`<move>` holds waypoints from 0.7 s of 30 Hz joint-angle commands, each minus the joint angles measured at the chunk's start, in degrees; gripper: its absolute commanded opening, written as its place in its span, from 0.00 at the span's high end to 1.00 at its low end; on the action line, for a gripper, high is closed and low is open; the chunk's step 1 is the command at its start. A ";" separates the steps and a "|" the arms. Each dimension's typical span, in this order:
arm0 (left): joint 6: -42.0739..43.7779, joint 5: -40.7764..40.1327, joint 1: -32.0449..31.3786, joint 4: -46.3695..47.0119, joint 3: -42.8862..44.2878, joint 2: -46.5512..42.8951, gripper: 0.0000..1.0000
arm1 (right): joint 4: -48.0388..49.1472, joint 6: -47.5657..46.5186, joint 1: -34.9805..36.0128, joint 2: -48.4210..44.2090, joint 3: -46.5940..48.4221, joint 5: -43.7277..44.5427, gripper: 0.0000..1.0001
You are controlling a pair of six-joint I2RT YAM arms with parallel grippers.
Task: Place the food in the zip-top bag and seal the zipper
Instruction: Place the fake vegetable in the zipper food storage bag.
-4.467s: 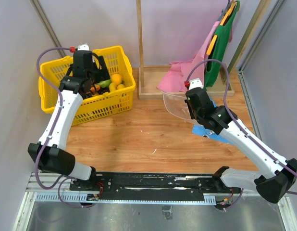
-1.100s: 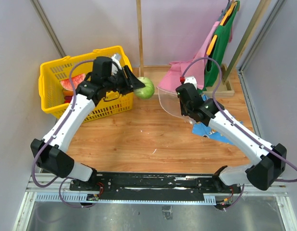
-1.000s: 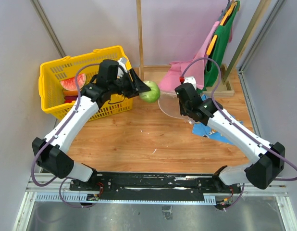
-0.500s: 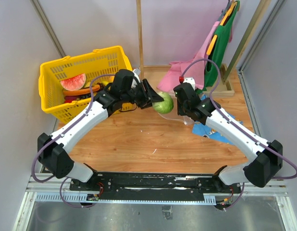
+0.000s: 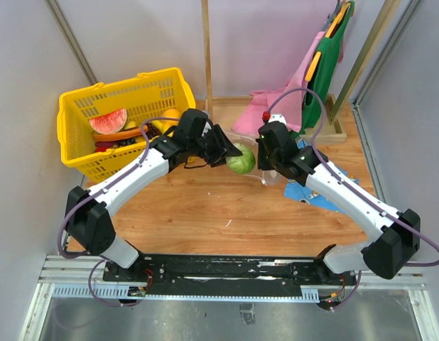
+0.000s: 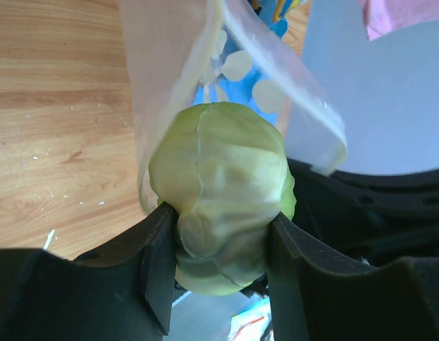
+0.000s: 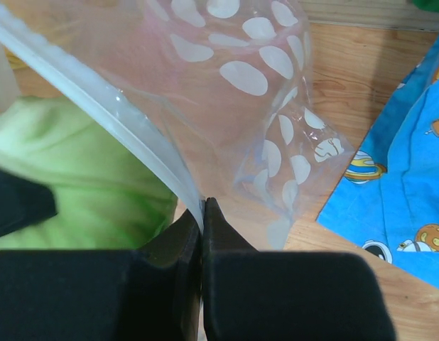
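Green cabbage [image 6: 219, 192], gripped between left fingers [image 6: 159, 273], now reaches bag [image 7: 262, 106] mouth from basket [image 5: 77, 145]; right fingers [image 7: 170, 263] pinch zipper [image 7: 99, 106]; insertion ready.

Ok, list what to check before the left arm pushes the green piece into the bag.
1. Grip: left gripper shut on the green round food: ok.
2. Hold: right gripper pinching the zipper of the zip-top bag: ok.
3. Food at the bag's mouth: ok, it sits at the opening in the left wrist view.
4. Mouth wide enough for it: cannot tell.
5. Food released inside: not ok, the gripper holds it.
6. The blue cloth out of the mouth: ok, it lies beside the bag.
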 commanded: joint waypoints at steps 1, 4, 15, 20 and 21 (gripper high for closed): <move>-1.35 -1.72 -0.60 0.52 0.80 1.91 1.00 | 4.00 -0.39 0.06 -3.25 -1.92 -3.78 0.99; -1.54 -1.30 -0.60 1.31 1.39 2.72 0.99 | 4.80 -1.14 0.06 -3.74 -2.51 -5.49 0.99; -0.66 0.14 -1.30 1.87 3.36 4.82 0.45 | 5.49 -1.75 0.06 -5.13 -3.41 -6.80 0.99; 0.55 -0.11 -1.47 1.25 4.24 4.76 0.22 | 5.57 -1.37 0.06 -5.07 -3.23 -6.71 0.99; 0.70 -0.33 -1.50 1.04 4.39 4.64 0.20 | 5.57 -1.38 0.06 -4.99 -3.21 -6.67 0.99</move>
